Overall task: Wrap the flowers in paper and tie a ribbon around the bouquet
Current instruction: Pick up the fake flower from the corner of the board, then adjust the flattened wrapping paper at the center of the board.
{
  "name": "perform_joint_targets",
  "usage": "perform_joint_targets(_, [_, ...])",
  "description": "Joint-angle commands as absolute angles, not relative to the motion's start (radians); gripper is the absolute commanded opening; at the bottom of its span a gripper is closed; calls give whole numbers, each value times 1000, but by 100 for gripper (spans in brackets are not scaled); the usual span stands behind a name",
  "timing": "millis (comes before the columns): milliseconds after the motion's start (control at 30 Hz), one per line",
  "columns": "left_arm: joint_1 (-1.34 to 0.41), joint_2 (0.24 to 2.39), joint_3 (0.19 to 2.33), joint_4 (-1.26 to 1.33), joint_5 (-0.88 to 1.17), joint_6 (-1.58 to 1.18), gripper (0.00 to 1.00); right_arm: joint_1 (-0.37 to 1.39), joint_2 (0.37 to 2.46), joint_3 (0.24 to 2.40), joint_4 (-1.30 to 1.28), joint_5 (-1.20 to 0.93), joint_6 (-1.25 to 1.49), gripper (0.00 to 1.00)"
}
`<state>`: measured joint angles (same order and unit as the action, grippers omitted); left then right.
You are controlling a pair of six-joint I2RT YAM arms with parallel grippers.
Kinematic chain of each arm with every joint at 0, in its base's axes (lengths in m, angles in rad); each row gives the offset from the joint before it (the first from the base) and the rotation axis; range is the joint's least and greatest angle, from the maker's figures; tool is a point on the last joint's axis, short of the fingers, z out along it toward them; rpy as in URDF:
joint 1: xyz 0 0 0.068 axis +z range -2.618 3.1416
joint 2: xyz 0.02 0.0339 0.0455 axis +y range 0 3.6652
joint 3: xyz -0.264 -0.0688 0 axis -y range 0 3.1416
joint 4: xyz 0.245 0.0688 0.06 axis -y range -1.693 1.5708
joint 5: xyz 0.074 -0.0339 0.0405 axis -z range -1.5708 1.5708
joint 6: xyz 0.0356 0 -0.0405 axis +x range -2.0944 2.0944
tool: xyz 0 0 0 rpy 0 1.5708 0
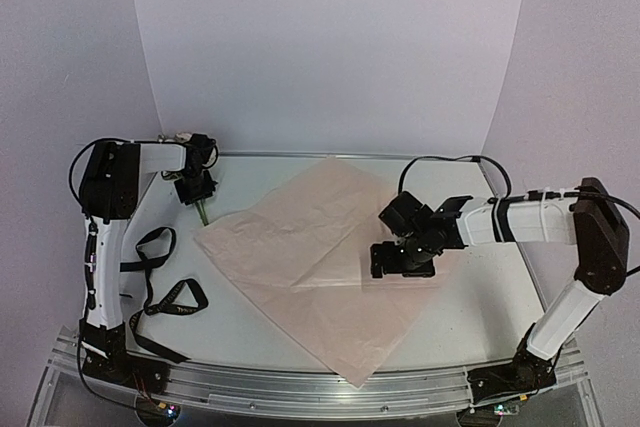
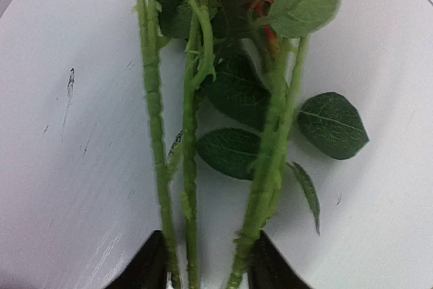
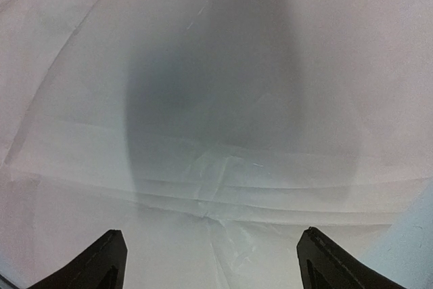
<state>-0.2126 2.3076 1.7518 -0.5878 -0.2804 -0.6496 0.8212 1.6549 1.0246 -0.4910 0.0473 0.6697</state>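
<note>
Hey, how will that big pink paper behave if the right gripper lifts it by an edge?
The paper looks thin with soft fold creases, so it would probably droop limply rather than hold shape. Lying flat and seemingly light, it may slide or bunch under a push from the right gripper. It likely tears easily if pinched hard.

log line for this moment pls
left gripper: shut on flowers, at stems | right gripper: open above paper | ribbon: loose on table, left side

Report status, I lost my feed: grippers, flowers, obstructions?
Left gripper closed on flowers, off the paper. Right gripper open above paper. Ribbon loose beside left arm, nothing blocking.
</note>
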Motion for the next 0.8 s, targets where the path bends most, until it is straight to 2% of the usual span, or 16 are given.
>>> perform_joint_targets(0, [-212,2311,1708,-526,-205,-624,20,853,1689,1031,-497,115,664,90])
perform_joint_targets(133, [-211,2281,1693,-497,-245,-561,1,897,1737,1052,-520,174,677,90])
perform_joint_targets(167, [-211,2268,1690,-490,-257,-544,0,907,1747,1054,-524,191,685,90])
perform_joint_targets(467, [-221,2123,1691,-413,-314,-327,0,981,1820,1078,-553,266,756,83])
perform_joint_targets(767, [-252,2014,1729,-390,-292,-159,0,1051,1875,1078,-583,208,822,78])
